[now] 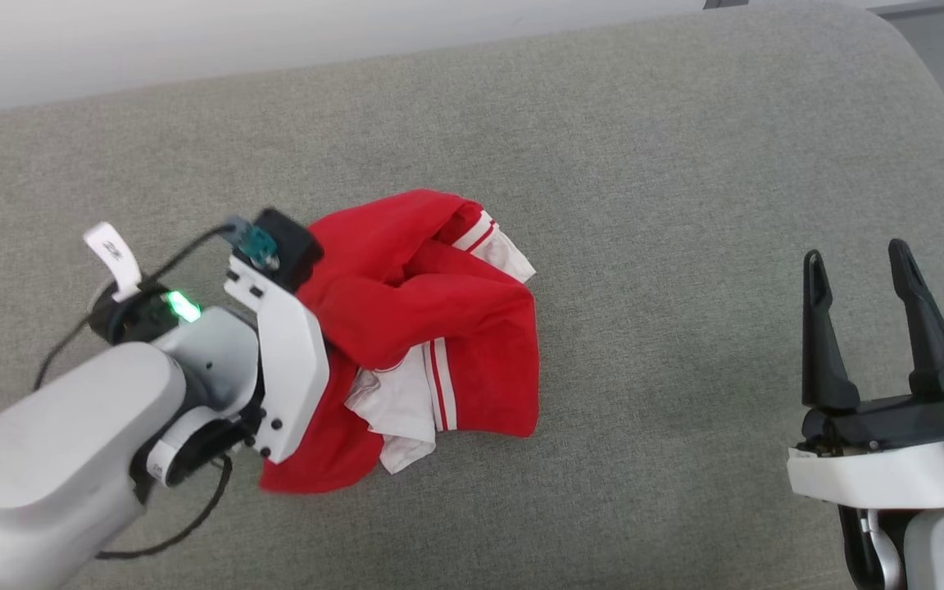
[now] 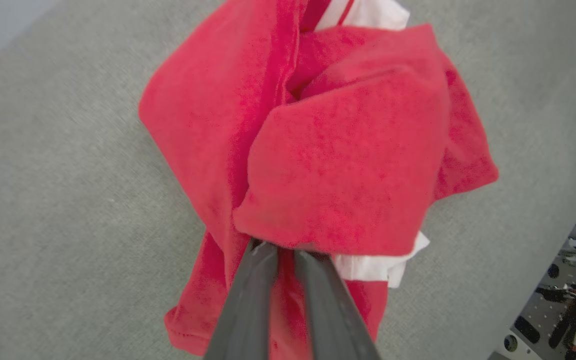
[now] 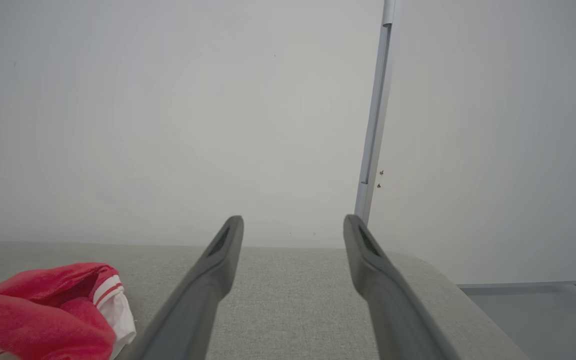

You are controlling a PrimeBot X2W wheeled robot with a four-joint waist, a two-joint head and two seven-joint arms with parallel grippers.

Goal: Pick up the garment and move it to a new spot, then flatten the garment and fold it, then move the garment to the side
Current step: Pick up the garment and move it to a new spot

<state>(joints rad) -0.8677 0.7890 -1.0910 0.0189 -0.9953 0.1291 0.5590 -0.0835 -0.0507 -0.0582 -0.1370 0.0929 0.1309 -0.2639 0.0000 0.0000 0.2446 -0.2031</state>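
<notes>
You're on the first step, the pick-up: your left gripper (image 2: 280, 248) has its jaws pinching a red fold of the garment (image 1: 439, 311), which sits crumpled on the grey cushion (image 1: 644, 205). The next move, I'd judge, is to open the left jaws and let go of the cloth. Your left arm reaches in from the lower left with its wrist tipped over the heap. The right gripper (image 1: 853, 260) sits well apart, jaws spread.

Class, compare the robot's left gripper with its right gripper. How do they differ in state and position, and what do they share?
The left gripper is shut, pinching the red garment; the right gripper is open and holds nothing. The left gripper is at the garment; the right gripper sits well off to its side over the grey cushion. Both have two long dark fingers.
</notes>
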